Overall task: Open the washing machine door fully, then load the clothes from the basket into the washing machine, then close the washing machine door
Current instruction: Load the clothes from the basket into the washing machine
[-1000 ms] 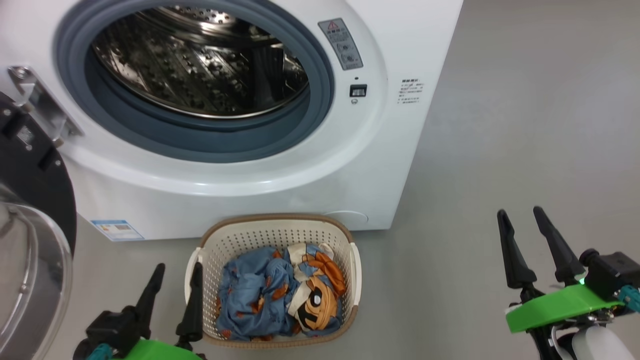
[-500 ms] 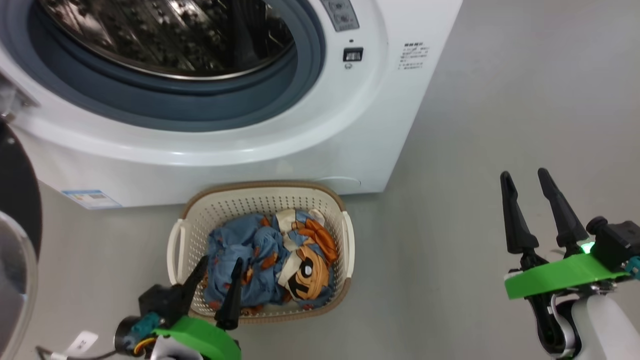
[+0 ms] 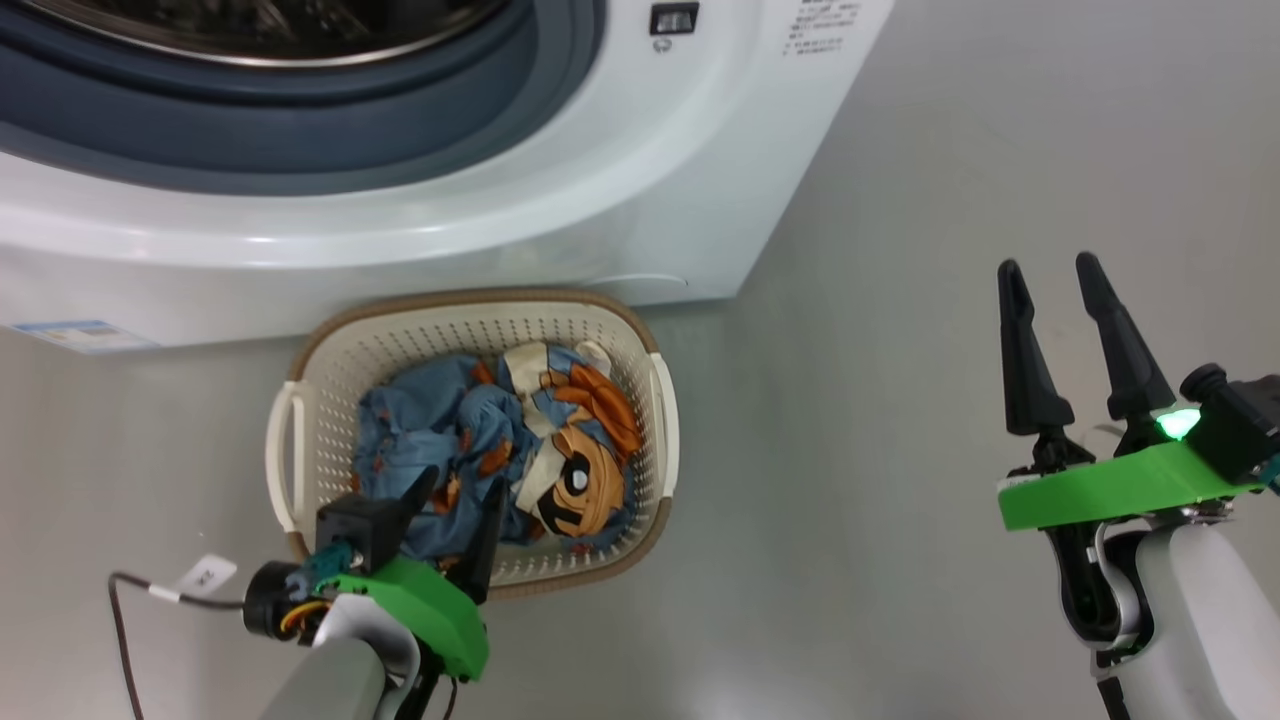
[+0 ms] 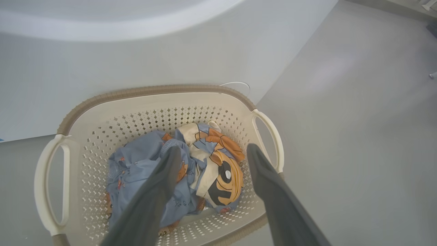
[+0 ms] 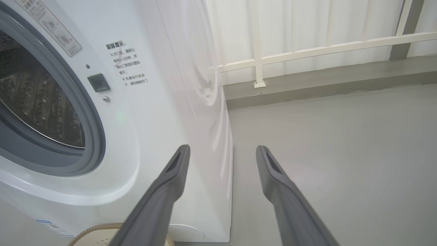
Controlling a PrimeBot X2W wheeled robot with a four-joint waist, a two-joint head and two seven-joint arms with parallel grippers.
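The white washing machine [image 3: 560, 200] fills the top of the head view, its grey gasket [image 3: 300, 110] ringing an uncovered opening; its steel drum [image 5: 37, 102] shows in the right wrist view. The washing machine door is out of view. The cream basket [image 3: 480, 305] stands on the floor against the machine's front. In it lie the clothes: a light blue garment [image 4: 136, 164] and a cream and orange one with a black cartoon face [image 4: 225, 177]. My left gripper [image 3: 463, 480] [image 4: 213, 147] hangs open well above the clothes at the basket's near side. My right gripper [image 3: 1047, 265] [image 5: 222, 147] is open over bare floor, right of the machine.
Grey floor [image 3: 900, 400] stretches to the right of the basket and the machine. A white railing [image 5: 307, 51] and wall stand behind the machine's right side. A dark cable with a white tag [image 3: 200, 575] trails by my left wrist. A blue label [image 3: 75, 335] marks the machine's lower left.
The head camera has tilted down, so the machine slid up in the picture. My left gripper came from beside the basket's left handle to over the clothes. The right gripper stays open.
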